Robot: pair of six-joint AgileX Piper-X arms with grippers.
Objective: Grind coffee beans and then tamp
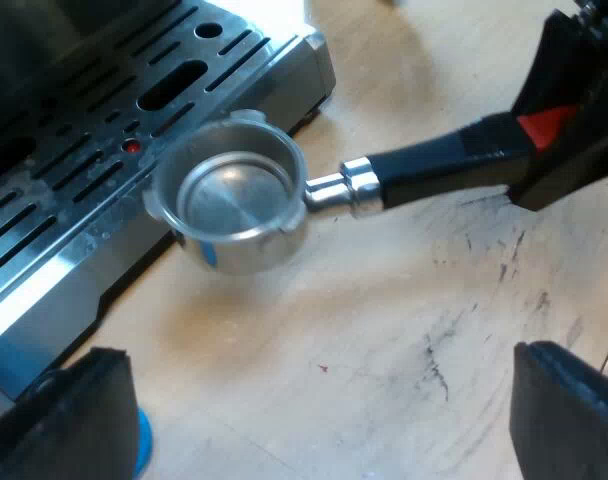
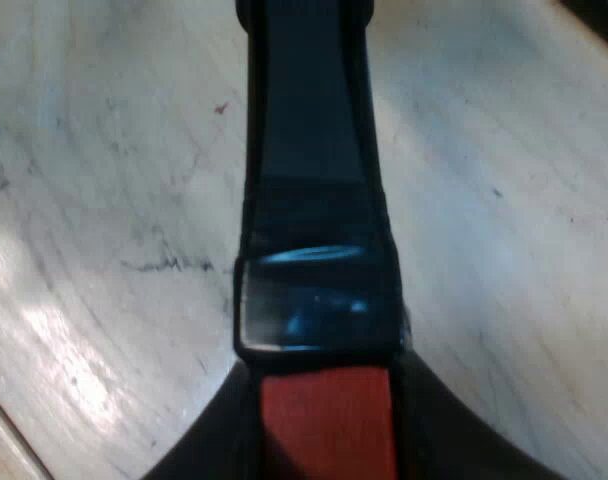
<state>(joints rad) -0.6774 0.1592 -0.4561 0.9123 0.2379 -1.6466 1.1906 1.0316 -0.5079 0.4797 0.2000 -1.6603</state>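
Holder (image 1: 234, 200): out of the machine, lying about level. Its round metal basket (image 1: 229, 195) sits at the corner of the espresso machine (image 1: 54, 285), right at the edge of the slotted steel drip tray (image 1: 294, 65). I cannot tell whether it touches the tray or hangs just clear. It throws a soft shadow on the table (image 1: 384, 340) below.

Basket: open side up, bright steel, flat bare bottom shining. Small lugs stick out at the rim. A short chrome neck joins it to the handle (image 1: 434, 170), black and glossy, which runs away from the machine over the table to the red end (image 1: 544, 125).

My right gripper (image 2: 324, 440): closed on the handle at the red end, with black fingers (image 2: 199, 455) hugging it on either side. From this wrist the handle runs straight out from between them, over pale wood.

My left gripper (image 1: 324, 360): spread wide over bare table, near the basket but apart from the holder.

Table: pale wood with dark scuff marks. A blue thing (image 1: 141, 440) sits just behind one of my left fingers, by the machine's base. It is mostly hidden and I cannot tell what it is
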